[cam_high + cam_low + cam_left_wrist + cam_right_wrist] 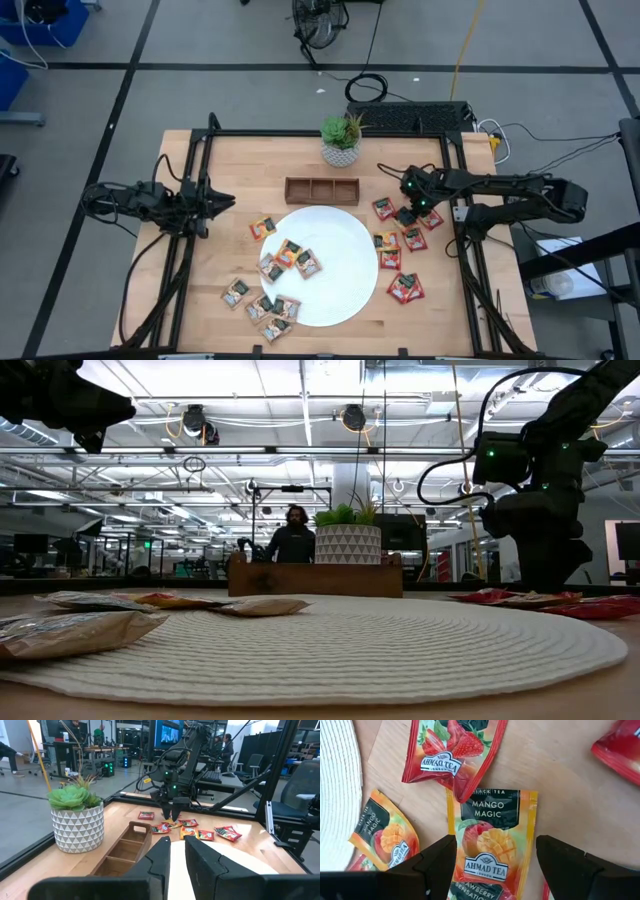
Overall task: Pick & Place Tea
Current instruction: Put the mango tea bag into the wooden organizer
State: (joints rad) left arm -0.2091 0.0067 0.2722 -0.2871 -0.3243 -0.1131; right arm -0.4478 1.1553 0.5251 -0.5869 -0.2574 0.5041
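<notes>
Tea sachets lie in groups: some on the white round plate (pixel 335 285), more off its near left rim (pixel 262 305), and red and orange ones (pixel 400 250) right of it. My right gripper (pixel 495 855) points steeply down over that right group, open. Its fingers stand on either side of an orange mango sachet (pixel 492 835) that lies flat on the wood. A red strawberry sachet (pixel 452 750) overlaps that sachet's far edge. My left gripper (pixel 177 850) waits level above the table's left side (pixel 222 200), with only a narrow gap between its fingers and nothing in it.
A brown three-compartment tray (pixel 321 189) stands just beyond the plate, and a potted plant (pixel 341 140) behind it. Another mango sachet (pixel 382 837) lies by the plate's rim (pixel 335 795). Black frame rails run along the table's left and right edges. A person stands in the room beyond (pixel 293 540).
</notes>
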